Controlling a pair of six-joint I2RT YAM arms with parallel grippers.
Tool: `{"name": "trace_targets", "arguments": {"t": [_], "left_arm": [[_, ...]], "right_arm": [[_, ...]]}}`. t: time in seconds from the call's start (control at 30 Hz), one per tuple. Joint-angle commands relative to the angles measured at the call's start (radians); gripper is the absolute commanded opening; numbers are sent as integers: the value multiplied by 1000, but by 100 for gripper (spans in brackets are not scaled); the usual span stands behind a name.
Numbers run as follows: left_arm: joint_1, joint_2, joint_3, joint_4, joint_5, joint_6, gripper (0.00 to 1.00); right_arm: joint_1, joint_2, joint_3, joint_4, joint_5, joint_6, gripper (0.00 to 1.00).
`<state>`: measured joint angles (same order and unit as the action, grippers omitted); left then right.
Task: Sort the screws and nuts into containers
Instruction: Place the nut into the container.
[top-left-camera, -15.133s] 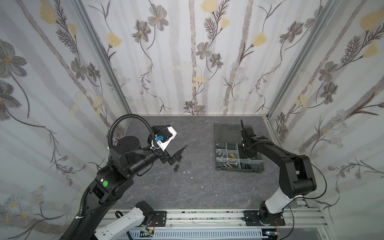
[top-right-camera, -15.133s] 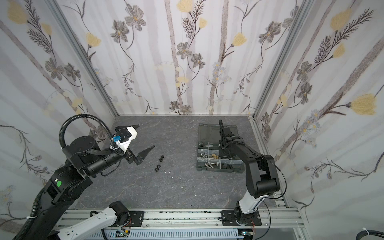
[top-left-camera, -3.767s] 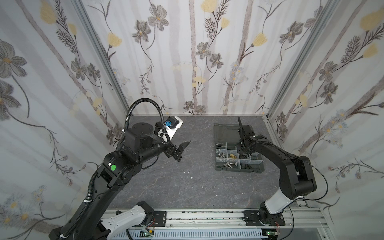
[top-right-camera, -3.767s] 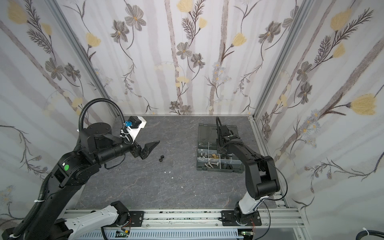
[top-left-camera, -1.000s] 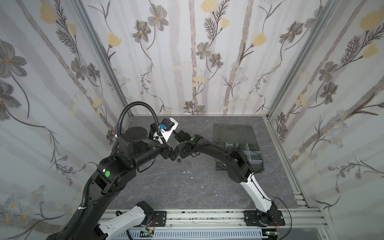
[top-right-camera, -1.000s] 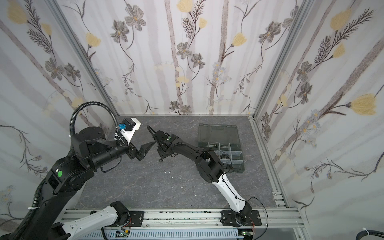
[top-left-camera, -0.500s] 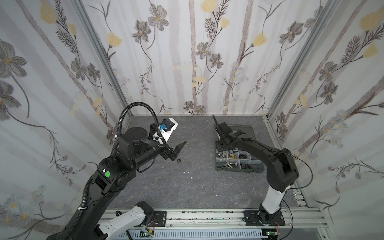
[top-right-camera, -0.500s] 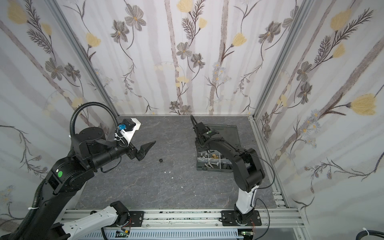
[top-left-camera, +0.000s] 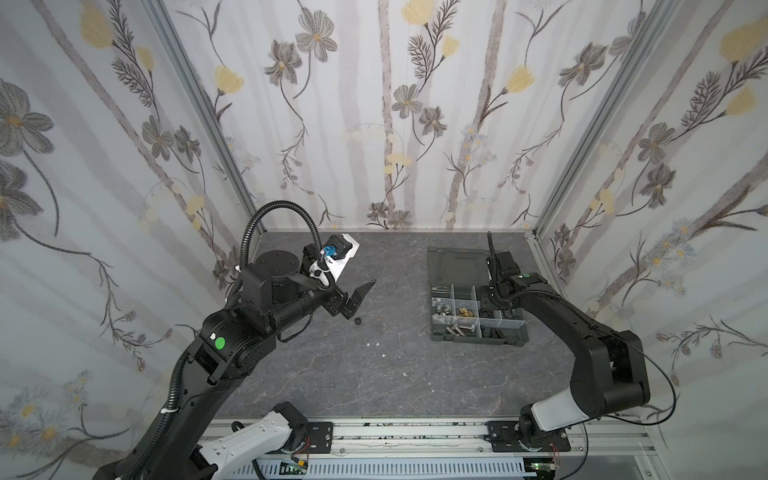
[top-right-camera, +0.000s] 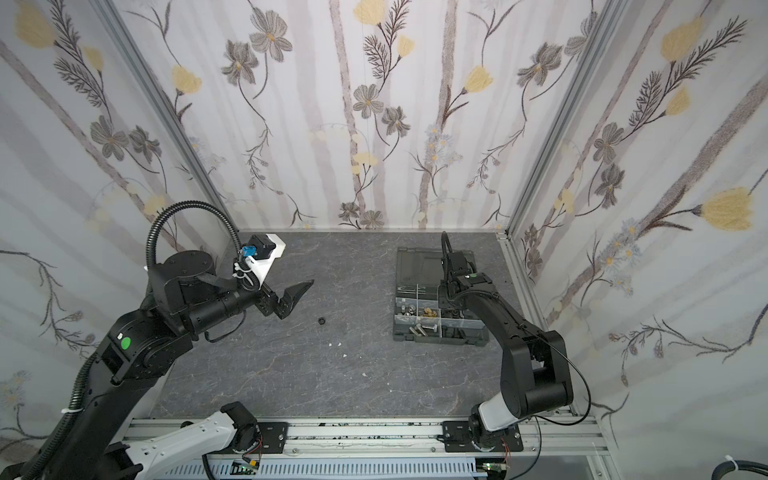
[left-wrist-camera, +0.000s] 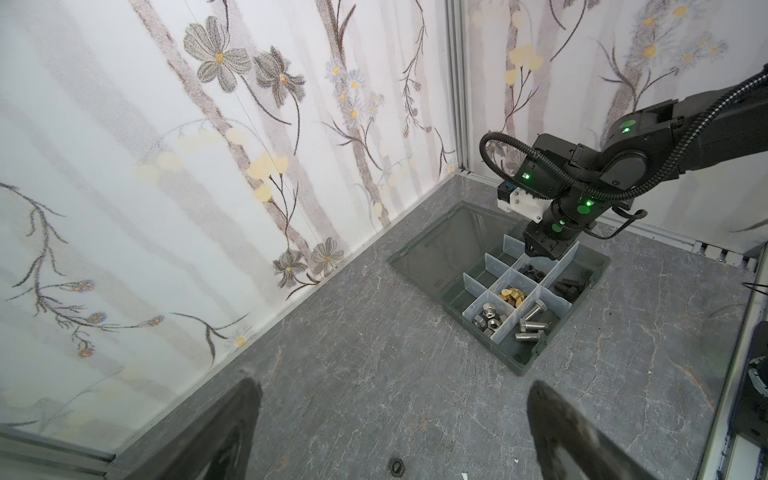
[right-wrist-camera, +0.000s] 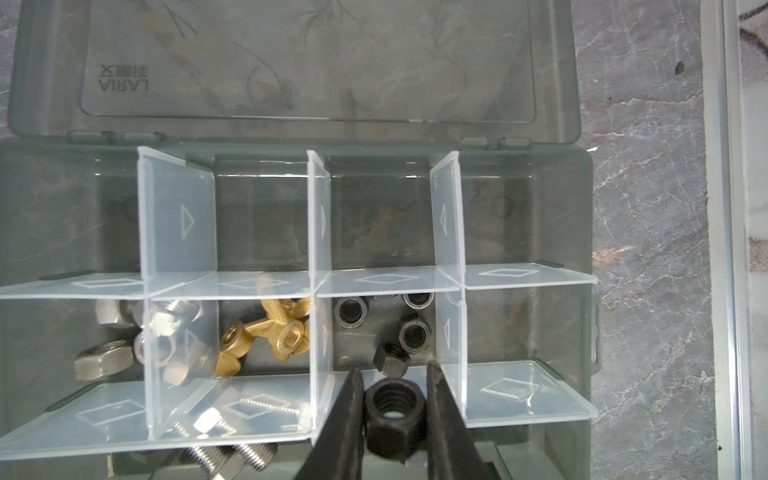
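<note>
In both top views the left gripper (top-left-camera: 365, 293) (top-right-camera: 297, 296) hangs above the left half of the table (top-left-camera: 395, 374), jaws spread and holding nothing. A loose nut (top-left-camera: 357, 320) lies on the stone-grey top just in front of it. From there across to the organizer box (top-left-camera: 478, 341) the surface is open except for a few white specks. The box sits at the right, near the wall rail, with its lid (top-left-camera: 455, 264) folded flat toward the back wall. The right arm reaches over it from the front edge, and its wrist hides the right gripper (top-right-camera: 451, 308) from above. In the left wrist view two dark fingers (left-wrist-camera: 232, 432) stand wide apart, with the loose nut (left-wrist-camera: 397, 466) between and below them. Beyond is bare table, then the box (left-wrist-camera: 521, 365), with the right gripper (left-wrist-camera: 540, 249) just above a compartment of black nuts (left-wrist-camera: 532, 272). In the right wrist view the right gripper (right-wrist-camera: 394, 380) is clenched on a black nut (right-wrist-camera: 395, 409), bore facing the camera. It is held over the clear divider (right-wrist-camera: 519, 390) at the near edge of the black nuts' compartment (right-wrist-camera: 409, 332). Brass wing nuts (right-wrist-camera: 274, 336) fill the next compartment and silver nuts (right-wrist-camera: 112, 353) the one after. Silver screws (right-wrist-camera: 232, 453) lie in the row nearer the camera. The far row is bare, and a strip of table runs between the box wall and the rail.
</note>
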<state>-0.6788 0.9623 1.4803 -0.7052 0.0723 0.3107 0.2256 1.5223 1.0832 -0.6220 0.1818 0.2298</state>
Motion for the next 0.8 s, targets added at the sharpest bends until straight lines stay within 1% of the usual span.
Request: {"name": "trace_targets", "arguments": {"t": [0.0, 0.37, 0.47, 0.67, 0.77], "left_arm": [[1, 3, 13, 18, 8, 8, 100], [1, 7, 18, 10, 9, 7, 100], [1, 9, 21, 7, 9, 7, 100], [1, 12, 21, 8, 5, 8, 100], [1, 12, 20, 9, 6, 8, 100]], "right_arm": [[-14, -4, -17, 22, -4, -17, 18], [-17, 49, -55, 78, -17, -18, 21], [-17, 64, -55, 85, -13, -23, 24], [-17, 66, -48, 78, -4, -30, 37], [-16, 62, -38, 69, -2, -32, 40]]}}
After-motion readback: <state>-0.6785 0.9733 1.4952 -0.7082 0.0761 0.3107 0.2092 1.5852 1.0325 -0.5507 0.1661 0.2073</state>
